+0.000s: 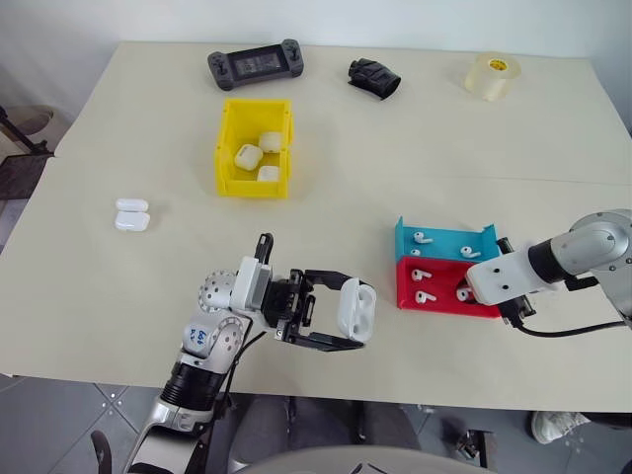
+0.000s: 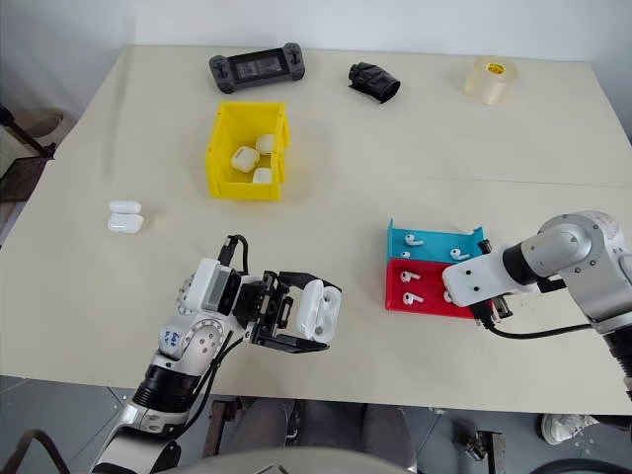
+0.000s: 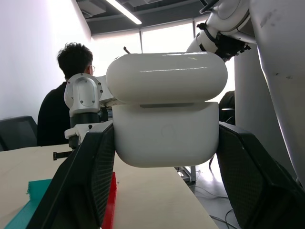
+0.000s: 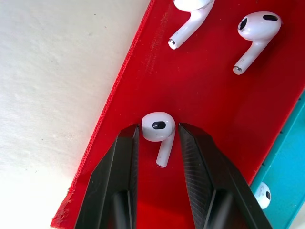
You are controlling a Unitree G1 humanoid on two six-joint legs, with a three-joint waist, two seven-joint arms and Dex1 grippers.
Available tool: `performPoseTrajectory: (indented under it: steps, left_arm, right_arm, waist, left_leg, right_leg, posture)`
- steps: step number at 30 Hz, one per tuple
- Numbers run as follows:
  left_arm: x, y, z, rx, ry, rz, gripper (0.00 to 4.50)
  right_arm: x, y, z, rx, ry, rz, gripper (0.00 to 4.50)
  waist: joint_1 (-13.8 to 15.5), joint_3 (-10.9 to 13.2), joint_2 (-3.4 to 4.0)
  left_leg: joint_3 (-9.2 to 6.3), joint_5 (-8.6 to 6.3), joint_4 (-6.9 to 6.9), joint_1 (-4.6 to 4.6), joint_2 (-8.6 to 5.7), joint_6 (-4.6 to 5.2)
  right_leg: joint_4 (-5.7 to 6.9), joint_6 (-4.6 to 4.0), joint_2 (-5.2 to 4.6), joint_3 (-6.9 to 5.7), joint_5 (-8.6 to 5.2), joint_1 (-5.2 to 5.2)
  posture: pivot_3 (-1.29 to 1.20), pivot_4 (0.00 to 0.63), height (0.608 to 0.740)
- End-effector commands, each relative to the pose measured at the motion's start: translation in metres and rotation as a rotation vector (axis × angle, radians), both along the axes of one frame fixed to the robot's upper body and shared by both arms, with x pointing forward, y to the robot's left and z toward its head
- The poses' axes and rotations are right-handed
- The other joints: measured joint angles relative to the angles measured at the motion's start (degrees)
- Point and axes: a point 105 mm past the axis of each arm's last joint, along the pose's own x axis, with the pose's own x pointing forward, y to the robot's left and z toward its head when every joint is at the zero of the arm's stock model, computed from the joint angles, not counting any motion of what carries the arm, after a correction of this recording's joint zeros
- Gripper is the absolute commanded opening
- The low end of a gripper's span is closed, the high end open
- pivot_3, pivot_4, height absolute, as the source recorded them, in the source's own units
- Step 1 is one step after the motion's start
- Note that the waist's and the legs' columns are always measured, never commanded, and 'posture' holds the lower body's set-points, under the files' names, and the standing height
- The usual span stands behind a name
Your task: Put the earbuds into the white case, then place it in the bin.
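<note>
Right wrist view: earbud (image 4: 158, 128) between gripper (image 4: 157, 131) fingers.

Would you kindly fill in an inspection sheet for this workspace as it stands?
Surface: cream table.
Job's things: glossy white earbud case, lid ajar; bright yellow plastic bin holding three white cases; white earbuds on shallow red tray and teal tray.
Clutter: black game controller, black crumpled object, tape roll, spare white case.
Grippers: left gripper shut on earbud case; right gripper closing around one earbud on red tray.
Cables: black cable by right arm.
Surroundings: seated person.
</note>
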Motion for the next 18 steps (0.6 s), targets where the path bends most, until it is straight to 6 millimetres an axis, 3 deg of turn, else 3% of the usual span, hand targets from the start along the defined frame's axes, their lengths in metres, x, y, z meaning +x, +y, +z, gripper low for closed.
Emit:
performPoseTrajectory:
  steps: [1, 2, 6, 11, 15, 18]
  left_arm:
    - [-0.005, 0.0, 0.003, -0.008, -0.015, -0.013, 2.78]
    - [-0.005, -0.001, 0.003, -0.009, -0.015, -0.013, 2.78]
    - [-0.005, -0.001, 0.003, -0.006, -0.013, -0.016, 2.78]
    - [-0.005, 0.0, 0.002, -0.002, -0.008, -0.018, 2.78]
    - [-0.003, 0.001, 0.002, 0.004, -0.006, -0.024, 2.78]
    - [0.0, 0.003, 0.003, 0.008, -0.007, -0.028, 2.78]
  right_arm:
    - [-0.002, 0.002, -0.001, -0.013, 0.005, 0.023, 1.32]
    - [-0.002, 0.002, -0.001, -0.015, 0.008, 0.025, 1.32]
    - [-0.004, 0.004, -0.004, -0.014, 0.014, 0.03, 0.55]
    - [-0.005, 0.007, -0.003, 0.009, 0.005, 0.025, 0.55]
    - [-0.005, 0.012, 0.013, 0.114, -0.031, -0.012, 0.55]
    - [-0.013, 0.021, 0.03, 0.294, -0.008, -0.073, 0.55]
  waist:
    - [0.0, 0.0, 0.0]
    - [0.0, 0.0, 0.0]
    - [0.0, 0.0, 0.0]
    - [0.0, 0.0, 0.0]
    - [0.1, 0.0, 0.0]
    - [0.2, 0.0, 0.0]
  left_leg:
    - [0.0, 0.0, 0.0, 0.0, 0.0, 0.0]
    - [0.0, 0.0, 0.0, 0.0, 0.0, 0.0]
    - [0.0, 0.0, 0.01, 0.0, 0.0, 0.0]
    - [0.0, 0.0, 0.01, 0.0, 0.01, 0.0]
    - [-0.01, 0.0, 0.01, 0.0, 0.01, 0.0]
    - [-0.01, 0.0, 0.01, 0.0, 0.0, 0.0]
  right_leg:
    - [0.0, 0.0, 0.0, 0.0, 0.0, 0.0]
    - [0.0, 0.0, 0.0, 0.0, 0.0, 0.0]
    - [0.0, 0.0, 0.0, 0.0, 0.0, 0.01]
    - [0.0, 0.0, 0.01, 0.0, 0.0, 0.01]
    - [0.0, 0.0, 0.0, 0.0, 0.0, 0.02]
    - [0.0, 0.0, -0.01, -0.01, 0.0, 0.02]
  posture:
    - [0.0, 0.15, 0.74]
    - [0.0, 0.15, 0.74]
    - [0.0, 0.15, 0.74]
    - [0.0, 0.15, 0.74]
    - [0.0, 0.15, 0.74]
    - [0.0, 0.15, 0.74]
